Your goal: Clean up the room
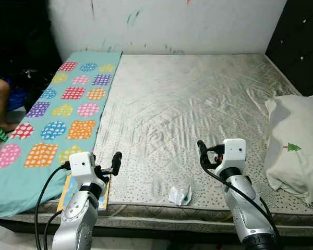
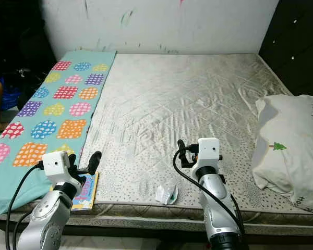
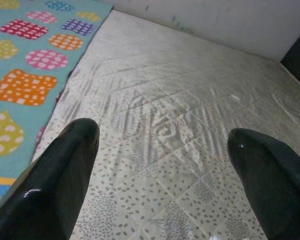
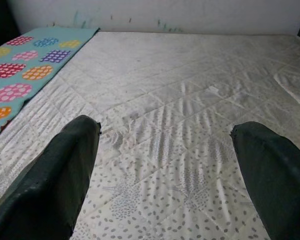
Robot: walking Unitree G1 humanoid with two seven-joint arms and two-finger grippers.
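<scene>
Hovering over the bed (image 1: 198, 99) with jaws spread wide, left gripper (image 3: 165, 150) and right gripper (image 4: 165, 145) flank a crumpled wrapper (image 1: 179, 195).

Both arms are silver metal tubes with rounded, ribbed joints, rising over the near edge of the mattress (image 1: 198, 104). Each ends in a boxy white wrist housing with small dark dots on its face. Black cables loop out from each housing and trail back down along the arm. The left gripper (image 1: 116, 162) and the right gripper (image 1: 202, 151) carry long glossy black fingers (image 3: 65, 175) with rounded, blunt tips that catch the light. The right arm has a dark knurled collar lower down.
</scene>
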